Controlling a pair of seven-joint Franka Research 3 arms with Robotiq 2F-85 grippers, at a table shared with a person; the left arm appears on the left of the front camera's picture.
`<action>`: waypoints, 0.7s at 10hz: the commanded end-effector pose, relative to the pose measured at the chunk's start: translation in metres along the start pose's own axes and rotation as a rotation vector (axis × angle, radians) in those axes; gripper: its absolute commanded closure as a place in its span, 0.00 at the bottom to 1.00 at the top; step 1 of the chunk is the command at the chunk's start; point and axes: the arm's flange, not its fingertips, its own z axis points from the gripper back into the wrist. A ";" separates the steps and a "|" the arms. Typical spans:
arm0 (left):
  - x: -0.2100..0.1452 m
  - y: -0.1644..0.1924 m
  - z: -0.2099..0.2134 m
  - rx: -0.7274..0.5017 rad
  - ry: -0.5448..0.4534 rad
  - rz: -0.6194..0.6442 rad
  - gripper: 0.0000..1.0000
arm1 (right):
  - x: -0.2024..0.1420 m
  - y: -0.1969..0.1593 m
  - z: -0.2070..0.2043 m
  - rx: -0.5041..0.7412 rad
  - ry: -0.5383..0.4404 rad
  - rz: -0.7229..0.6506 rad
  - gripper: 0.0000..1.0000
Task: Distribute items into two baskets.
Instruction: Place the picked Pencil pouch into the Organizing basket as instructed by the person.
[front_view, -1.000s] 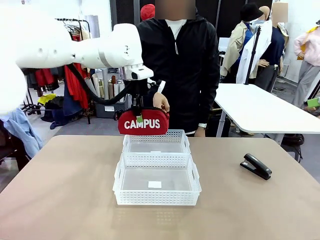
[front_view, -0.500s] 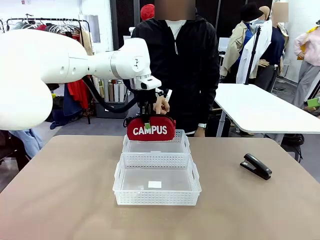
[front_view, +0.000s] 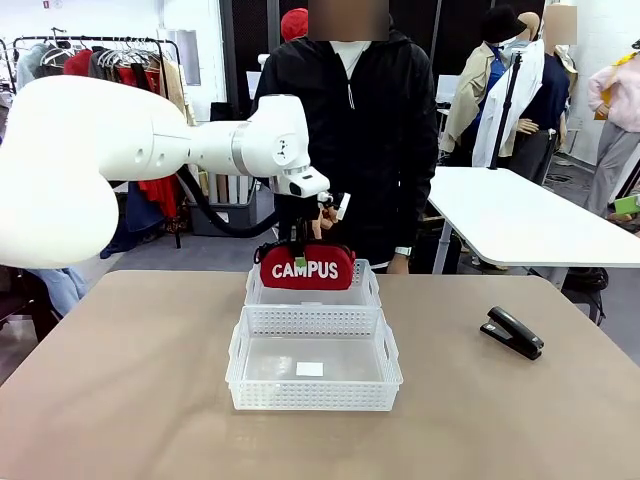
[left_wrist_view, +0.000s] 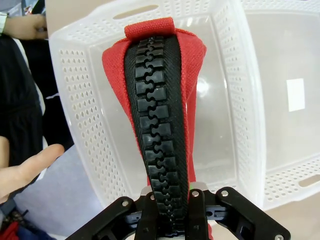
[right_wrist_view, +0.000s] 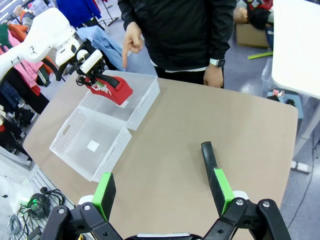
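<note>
My left gripper (front_view: 298, 252) is shut on the top of the red "CAMPUS" pouch (front_view: 305, 269), which hangs just over the far white basket (front_view: 312, 292), its lower edge at the rim. In the left wrist view the fingers (left_wrist_view: 192, 205) pinch the pouch (left_wrist_view: 192, 60) on its black zipper, with that basket (left_wrist_view: 82, 120) beneath. The near basket (front_view: 313, 372) stands empty right in front of it. The black stapler (front_view: 512, 332) lies on the table's right side. My right gripper (right_wrist_view: 162, 175) hovers open above the table, and the stapler (right_wrist_view: 206, 152) lies just beyond one fingertip.
The person stands at the far edge behind the baskets, one hand (front_view: 325, 206) raised by the pouch with a finger (left_wrist_view: 30, 167) pointing down. The brown tabletop (front_view: 130, 380) is bare left of the baskets. A white table (front_view: 520, 215) stands behind at the right.
My left arm has carried the pouch to the right and down, from the air in front of the person to just over the far basket. The stapler has not moved.
</note>
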 end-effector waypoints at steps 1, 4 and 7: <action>0.001 0.004 -0.010 0.019 0.032 0.013 1.00 | 0.002 0.001 -0.001 0.010 -0.012 -0.003 0.00; 0.004 0.003 -0.034 -0.019 0.011 -0.002 1.00 | 0.002 0.001 -0.001 0.010 -0.012 -0.003 0.00; 0.005 0.001 -0.060 -0.058 0.022 -0.011 1.00 | 0.002 0.001 -0.001 0.010 -0.012 -0.003 0.00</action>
